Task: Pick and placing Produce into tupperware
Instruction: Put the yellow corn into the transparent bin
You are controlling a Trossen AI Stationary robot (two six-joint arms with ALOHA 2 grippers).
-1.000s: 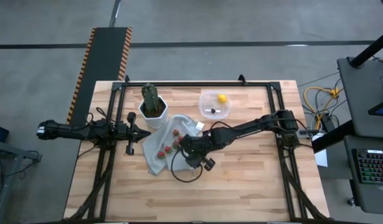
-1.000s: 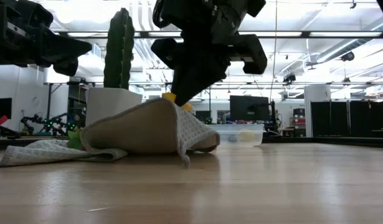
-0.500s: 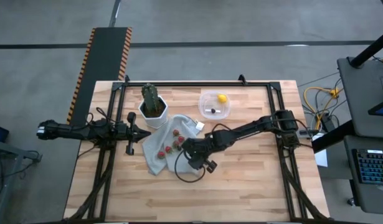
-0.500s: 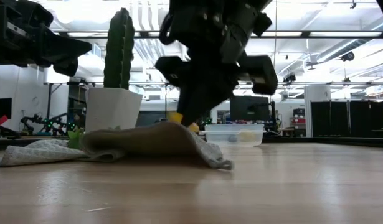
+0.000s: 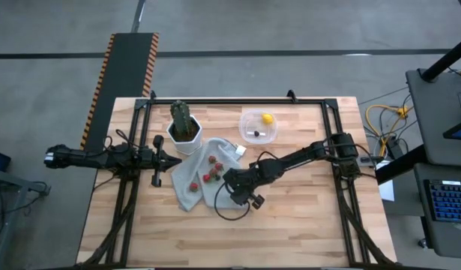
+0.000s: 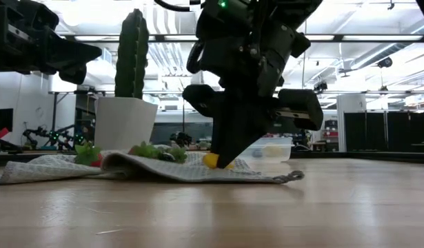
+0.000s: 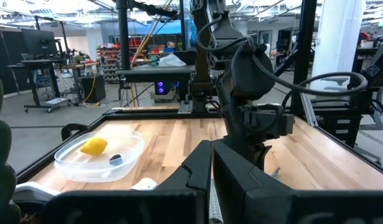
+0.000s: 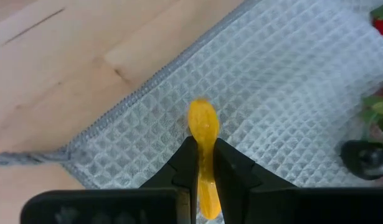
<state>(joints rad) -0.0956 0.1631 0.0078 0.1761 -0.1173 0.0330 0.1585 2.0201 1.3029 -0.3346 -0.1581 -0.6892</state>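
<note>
At the near edge of the grey waffle cloth (image 5: 194,184), spread flat on the wooden table (image 5: 305,225), the right hand (image 8: 203,163) is down low and clamped on the yellow-orange piece (image 8: 203,146), its two dark fingers (image 8: 186,163) squeezing either side while the rounded end pokes out in front onto the weave. From table height that same piece (image 6: 212,160) shows as a yellow blob right under the big dark hand (image 6: 229,155), touching the cloth. Just beyond it, red berries (image 5: 208,177) lie scattered across the cloth, and a dark berry (image 8: 365,157) sits near some green leaves. Off to the side, the left hand (image 5: 157,160) hangs at the table's left edge, near the cloth; from its own camera the fingers look pressed close together with nothing between them. Farther back stands the green cactus (image 5: 181,118) in its white pot (image 5: 187,139), touching the cloth's far corner. Deepest of all, the clear tupperware (image 5: 258,126) holds the yellow lemon (image 5: 267,118) and one dark piece (image 5: 255,133), just beyond the cloth.
</note>
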